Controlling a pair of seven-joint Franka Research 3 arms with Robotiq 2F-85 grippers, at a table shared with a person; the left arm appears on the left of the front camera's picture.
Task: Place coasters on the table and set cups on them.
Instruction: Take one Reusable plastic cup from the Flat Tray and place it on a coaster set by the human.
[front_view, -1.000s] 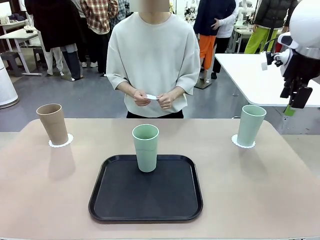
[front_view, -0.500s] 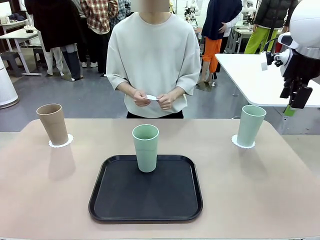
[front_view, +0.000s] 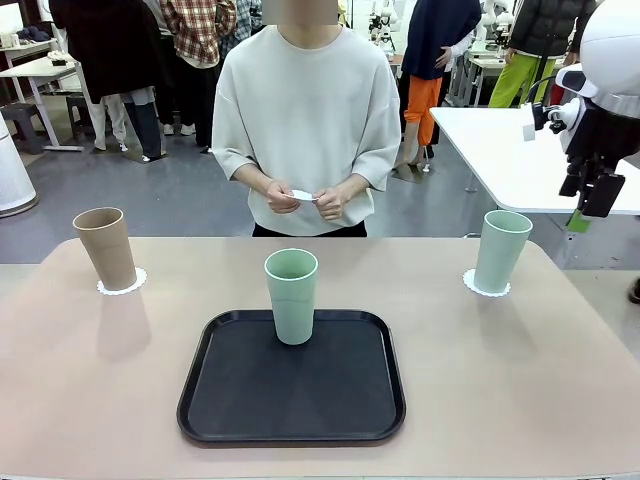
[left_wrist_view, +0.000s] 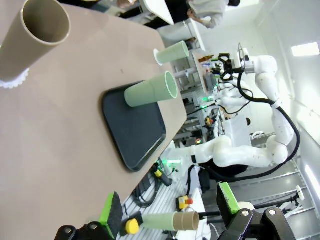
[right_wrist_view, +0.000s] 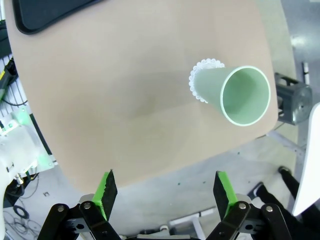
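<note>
A tan cup (front_view: 105, 247) stands on a lacy white coaster (front_view: 122, 284) at the table's (front_view: 90, 380) far left. At the far right a mint cup (front_view: 501, 250) stands on another coaster (front_view: 486, 288). A second mint cup (front_view: 291, 296) stands upright on the black tray (front_view: 291, 400). The person at the far side holds a small white coaster (front_view: 303, 194) between both hands. My left gripper (left_wrist_view: 170, 205) hangs open and empty, well back from the tan cup (left_wrist_view: 30, 37). My right gripper (right_wrist_view: 165, 176) is open and empty, high above the table near the right mint cup (right_wrist_view: 232, 92).
The tray lies in the middle near my side. Bare tabletop stretches on both sides of it and in front of the person. A white table (front_view: 520, 150) stands behind at the right. My right arm (front_view: 600, 120) is raised at the right edge.
</note>
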